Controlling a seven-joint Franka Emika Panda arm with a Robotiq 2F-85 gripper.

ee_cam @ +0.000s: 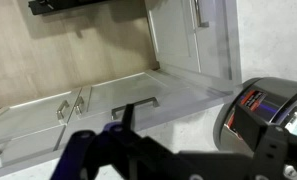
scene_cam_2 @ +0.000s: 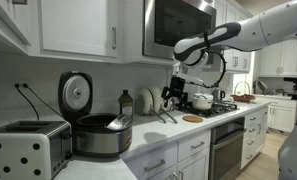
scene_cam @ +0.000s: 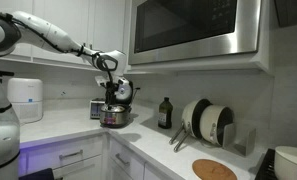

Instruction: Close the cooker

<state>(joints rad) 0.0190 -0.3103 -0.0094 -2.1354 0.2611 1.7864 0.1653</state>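
The cooker [scene_cam: 115, 116] stands on the counter, a small round steel pot with its lid [scene_cam: 124, 90] swung up. In an exterior view the cooker [scene_cam_2: 98, 136] is near the camera and its lid [scene_cam_2: 76, 93] stands upright, pale inner face showing. My gripper [scene_cam: 110, 89] hangs in the air on the room side of the counter and touches nothing. It also shows in an exterior view [scene_cam_2: 173, 96]. In the wrist view the cooker's round body [ee_cam: 250, 105] is at the right edge, beside my open, empty gripper [ee_cam: 198, 140].
A white toaster [scene_cam_2: 23, 148] sits next to the cooker. A dark bottle [scene_cam_2: 126, 103], pans in a rack [scene_cam: 203, 120], a cork trivet [scene_cam: 213, 169] and a stove with a pot [scene_cam_2: 201, 100] line the counter. A microwave [scene_cam: 193, 28] and cabinets hang above.
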